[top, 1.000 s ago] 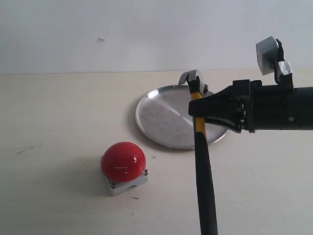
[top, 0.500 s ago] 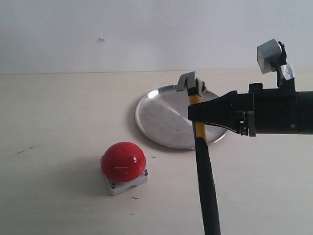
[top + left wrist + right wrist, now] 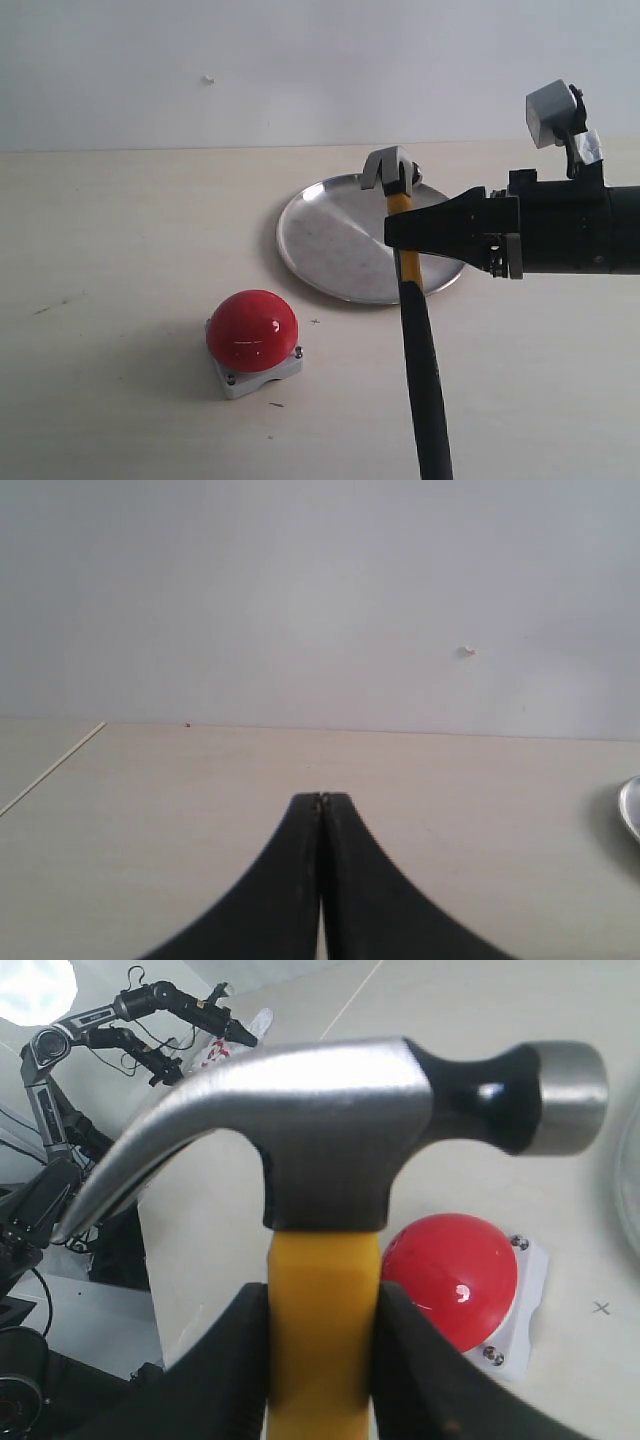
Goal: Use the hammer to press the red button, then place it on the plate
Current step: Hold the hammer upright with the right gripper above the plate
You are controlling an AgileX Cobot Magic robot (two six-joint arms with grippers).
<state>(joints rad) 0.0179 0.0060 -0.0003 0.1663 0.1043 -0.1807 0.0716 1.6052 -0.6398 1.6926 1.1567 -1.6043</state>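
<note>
My right gripper (image 3: 405, 232) (image 3: 322, 1300) is shut on the hammer (image 3: 418, 345) (image 3: 330, 1150), gripping its yellow neck just below the steel head. The head hangs in the air over the plate's right part; the black handle runs toward the bottom of the exterior view. The red button (image 3: 252, 330) (image 3: 455, 1278), a glossy dome with a grey square base, sits on the table to the left of the hammer, apart from it. The shiny steel plate (image 3: 330, 240) lies behind the button. My left gripper (image 3: 321, 800) is shut and empty, away from these things.
The pale table (image 3: 120, 230) spreads to the left and front. A sliver of the plate's rim (image 3: 632, 810) shows in the left wrist view. Another robot arm and equipment (image 3: 70, 1080) stand beyond the table edge in the right wrist view.
A second ago the hammer head was slightly further right and higher; the right arm then shifted a little left. Over the last half second almost nothing moved.
</note>
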